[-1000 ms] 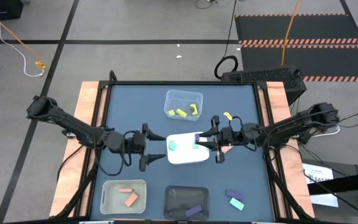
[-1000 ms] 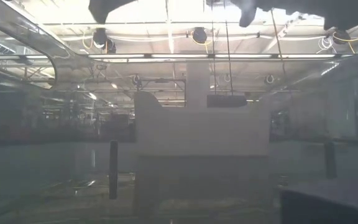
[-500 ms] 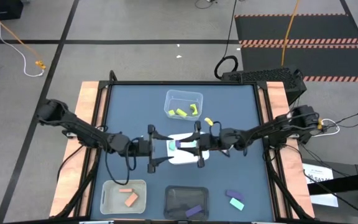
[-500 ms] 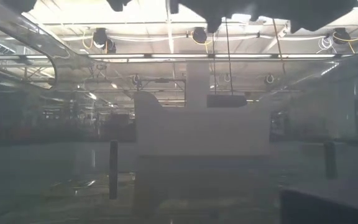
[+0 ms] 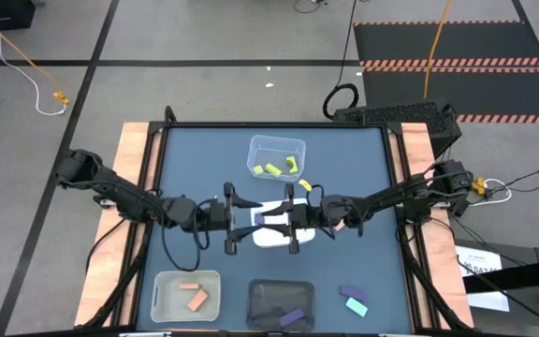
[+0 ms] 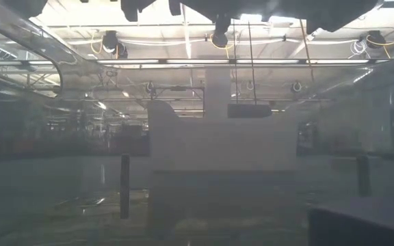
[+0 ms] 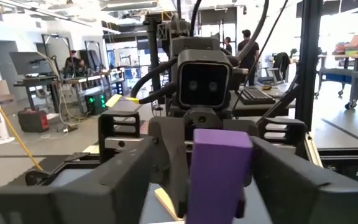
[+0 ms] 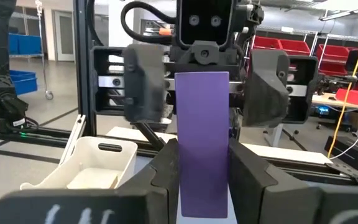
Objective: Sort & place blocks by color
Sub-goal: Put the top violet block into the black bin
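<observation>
A purple bar block [image 8: 202, 124] is held in the air over the white tray [image 5: 307, 236] at the table's middle. My right gripper [image 8: 204, 180] is shut on it, reaching in from the table's right [image 5: 275, 218]. My left gripper [image 7: 207, 171] faces it from the left [image 5: 251, 219]. It is open, with one finger on each side of the purple block [image 7: 219, 165] and a gap on both sides. Other blocks lie in trays and on the table. My right gripper pinches the purple bar between its two fingers [image 8: 166, 177] partway along the bar's length. The fingers come level from the table's right side. The bar stands upright at the fingertips, lifted clear above the white tray.
A clear tray [image 5: 277, 142] near the far edge holds yellow-green blocks. Near the front edge, a clear tray [image 5: 162, 298] holds salmon blocks and a black tray [image 5: 255, 301] holds a purple one. A purple [image 5: 353, 294] and a teal block [image 5: 356, 306] lie at the front right.
Both grippers have closed in on each other over the white tray. The right one has carried the purple bar toward the table's left, and the left one has moved right until its open fingers flank the bar.
</observation>
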You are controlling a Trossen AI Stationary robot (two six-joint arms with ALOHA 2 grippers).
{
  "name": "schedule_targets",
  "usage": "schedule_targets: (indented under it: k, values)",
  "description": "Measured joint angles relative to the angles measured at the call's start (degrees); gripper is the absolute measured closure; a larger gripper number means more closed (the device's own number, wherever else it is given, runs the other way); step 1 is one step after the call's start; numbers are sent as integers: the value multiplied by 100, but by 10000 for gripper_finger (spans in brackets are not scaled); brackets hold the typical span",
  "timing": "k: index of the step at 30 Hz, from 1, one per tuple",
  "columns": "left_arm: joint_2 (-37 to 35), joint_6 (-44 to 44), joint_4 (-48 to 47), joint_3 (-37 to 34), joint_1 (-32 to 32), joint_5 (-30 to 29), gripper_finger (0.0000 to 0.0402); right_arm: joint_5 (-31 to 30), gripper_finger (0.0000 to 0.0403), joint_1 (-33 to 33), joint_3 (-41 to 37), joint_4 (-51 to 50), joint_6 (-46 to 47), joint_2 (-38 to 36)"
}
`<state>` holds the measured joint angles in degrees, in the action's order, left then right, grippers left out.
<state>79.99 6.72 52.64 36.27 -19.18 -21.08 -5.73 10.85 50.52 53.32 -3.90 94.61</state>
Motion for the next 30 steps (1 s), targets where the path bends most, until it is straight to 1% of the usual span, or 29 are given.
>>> schedule_targets:
  k: [2,6,7,9,11,13,16,19,21,24,27,30]
  values:
    - [0,0,0,0,6,9,186,-6,322,0,0,43,13,0]
    - [0,66,-14,0,3,129,281,2,322,0,0,34,40,-4]
    - [-2,91,-17,0,4,210,294,2,322,3,0,21,62,-6]
    - [-2,91,-22,0,4,296,295,-12,305,15,0,-3,60,-7]
    - [0,18,-18,0,-17,350,295,4,268,48,0,-82,22,-9]
    - [-2,-51,41,0,-45,363,295,-7,224,78,0,-461,132,-94]
    - [-2,-131,95,0,-127,365,295,0,167,93,0,-1596,369,-450]
    - [-2,-176,175,0,-254,433,295,-7,129,90,0,-3037,896,-981]
    - [-2,-370,181,0,-343,655,295,-6,115,91,0,-3919,1453,-1340]
    - [41,-711,185,1,-505,926,295,-4,113,171,0,-5167,2120,-1862]
    - [279,-1034,196,4,-663,964,295,0,119,295,0,-6262,2667,-2239]
    - [666,-1443,485,135,-787,964,295,2,127,433,0,-7144,3249,-2502]
